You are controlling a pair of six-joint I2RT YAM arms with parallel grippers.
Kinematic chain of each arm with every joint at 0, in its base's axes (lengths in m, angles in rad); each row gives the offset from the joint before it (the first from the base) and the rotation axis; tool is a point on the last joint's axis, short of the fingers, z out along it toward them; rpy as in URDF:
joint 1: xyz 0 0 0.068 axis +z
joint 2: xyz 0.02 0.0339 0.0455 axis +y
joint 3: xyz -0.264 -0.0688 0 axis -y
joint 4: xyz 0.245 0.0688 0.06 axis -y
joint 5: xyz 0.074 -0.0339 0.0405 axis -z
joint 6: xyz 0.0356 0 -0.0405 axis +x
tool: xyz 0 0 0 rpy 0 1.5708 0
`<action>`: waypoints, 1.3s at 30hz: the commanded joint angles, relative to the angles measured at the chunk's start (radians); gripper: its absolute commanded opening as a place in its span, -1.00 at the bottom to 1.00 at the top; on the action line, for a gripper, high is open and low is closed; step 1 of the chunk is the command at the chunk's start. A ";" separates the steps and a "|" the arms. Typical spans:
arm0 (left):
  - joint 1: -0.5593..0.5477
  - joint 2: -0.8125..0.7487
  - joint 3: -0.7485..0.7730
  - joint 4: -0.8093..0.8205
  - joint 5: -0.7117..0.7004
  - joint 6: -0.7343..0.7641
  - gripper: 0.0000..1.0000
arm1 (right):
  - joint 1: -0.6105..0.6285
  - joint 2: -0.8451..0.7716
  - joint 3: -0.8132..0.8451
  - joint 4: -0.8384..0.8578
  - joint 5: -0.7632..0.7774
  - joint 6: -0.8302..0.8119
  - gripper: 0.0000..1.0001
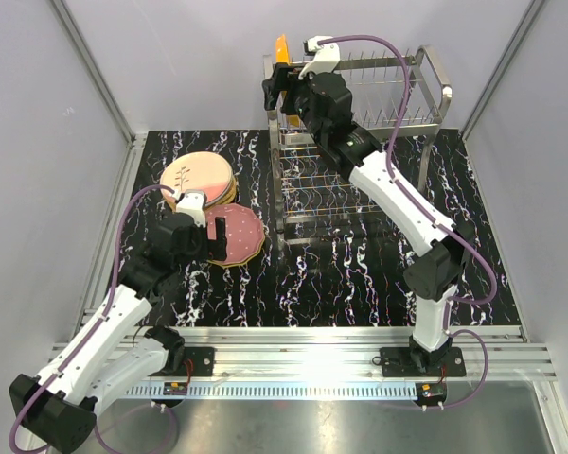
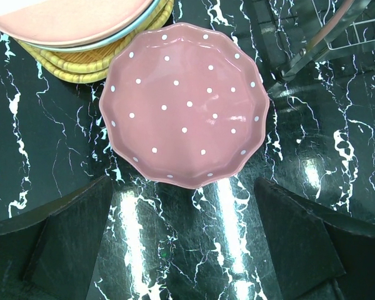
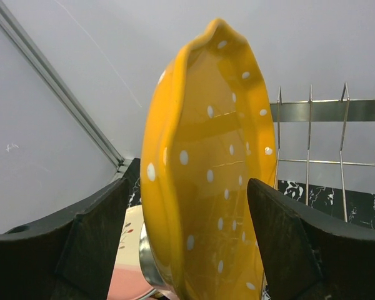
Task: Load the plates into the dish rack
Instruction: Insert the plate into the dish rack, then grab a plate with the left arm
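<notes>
Early going here: the orange dotted plate (image 1: 281, 47) is up on its edge at the left end of the dish rack (image 1: 426, 118), on the upper tier among the prongs. It is the only plate seen in the rack. The right claw (image 1: 286, 90) is around it, spread apart. In the right wrist view the fingers (image 3: 94, 244) sit either side of the plate, with a sliver of daylight on one side, so this reads as released rather than clamped. On the other side the pad overlaps the rim, so a light touch can't be ruled out.

Down on the black marbled tabletop (image 1: 360, 274), the left claw (image 1: 208, 238) hangs fully spread and empty just short of the pink dotted plate (image 1: 239, 232), which lies flat on top of another plate. Just behind it, edges overlapping in the left wrist view, sits the stack of plates (image 1: 197, 178) — a leaf-patterned one on top, with light blue and yellow rims showing beneath.

By this judgement it's one plate racked, and the pink plate, the one under it and the whole stack are still to load — most of the job lies ahead.
</notes>
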 commanded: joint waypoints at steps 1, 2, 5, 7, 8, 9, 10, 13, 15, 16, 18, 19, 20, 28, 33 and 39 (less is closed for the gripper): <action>-0.003 0.003 0.005 0.042 0.006 0.015 0.98 | -0.004 -0.071 0.004 0.025 -0.029 -0.001 0.68; -0.003 0.004 0.005 0.042 0.006 0.015 0.98 | -0.004 -0.072 0.004 0.025 -0.030 -0.001 0.69; -0.003 0.008 0.005 0.042 0.004 0.015 0.98 | -0.004 -0.088 -0.001 0.022 -0.032 0.001 0.71; -0.003 0.009 0.005 0.042 0.003 0.015 0.98 | -0.004 -0.103 -0.008 0.022 -0.035 0.002 0.71; -0.003 0.011 0.005 0.041 -0.002 0.017 0.98 | -0.004 -0.109 -0.019 0.023 -0.037 0.002 0.72; -0.003 0.011 0.005 0.041 -0.004 0.017 0.98 | -0.004 -0.128 -0.028 0.023 -0.037 0.002 0.73; -0.003 0.011 0.007 0.041 -0.007 0.017 0.98 | -0.004 -0.135 -0.036 0.026 -0.035 0.004 0.74; -0.005 0.011 0.005 0.039 -0.017 0.017 0.98 | -0.004 -0.183 -0.077 0.034 -0.047 0.004 0.80; -0.003 0.012 0.007 0.039 -0.028 0.020 0.98 | -0.004 -0.221 -0.106 0.032 -0.053 0.001 0.85; -0.003 0.012 0.007 0.041 -0.031 0.022 0.98 | -0.004 -0.233 -0.116 0.034 -0.058 -0.001 0.86; -0.005 0.018 0.007 0.042 -0.042 0.028 0.98 | -0.004 -0.279 -0.151 0.037 -0.069 -0.008 0.89; -0.003 0.021 0.008 0.039 -0.047 0.028 0.98 | -0.004 -0.296 -0.163 0.038 -0.070 -0.011 0.88; -0.003 0.027 0.008 0.036 -0.057 0.029 0.98 | -0.004 -0.313 -0.192 0.038 -0.072 -0.016 0.88; -0.002 0.032 0.010 0.035 -0.120 0.042 0.98 | -0.004 -0.568 -0.427 0.052 -0.121 -0.024 0.83; 0.006 0.047 0.014 0.033 -0.159 0.045 0.98 | -0.004 -0.769 -0.646 0.051 -0.191 -0.014 0.79; 0.031 0.040 0.011 0.039 -0.191 0.034 0.98 | -0.003 -0.962 -0.835 -0.006 -0.331 0.001 0.61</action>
